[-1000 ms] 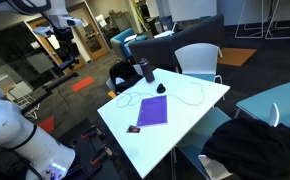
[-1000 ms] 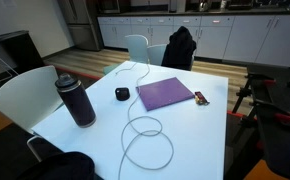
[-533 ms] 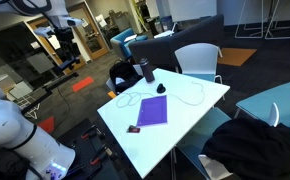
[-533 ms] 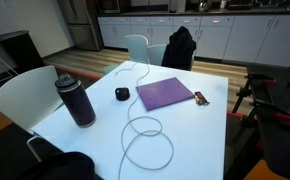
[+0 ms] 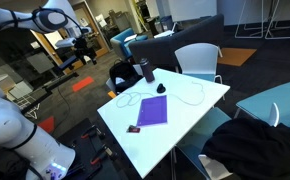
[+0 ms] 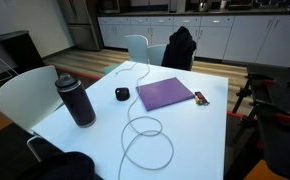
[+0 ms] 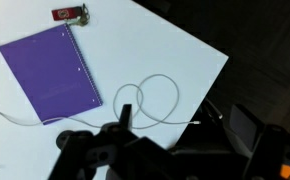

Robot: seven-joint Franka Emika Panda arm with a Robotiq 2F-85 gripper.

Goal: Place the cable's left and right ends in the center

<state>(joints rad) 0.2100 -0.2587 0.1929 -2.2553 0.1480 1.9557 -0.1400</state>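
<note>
A thin white cable lies on the white table, with a large loop near one end and a long run toward the far edge. It also shows in an exterior view. In the wrist view the loop lies by the table edge and one cable end reaches the rim; the rest runs along the purple notebook. My gripper hangs high over the edge of the table. In the wrist view the gripper is a dark shape, open and empty.
The table holds a purple notebook, a dark bottle, a small black object and a small red item. White chairs stand around it; one holds a black backpack. A dark jacket lies on another.
The arm has swung at the top left of the exterior view, carrying the gripper toward the table. Nothing on the table has moved.
</note>
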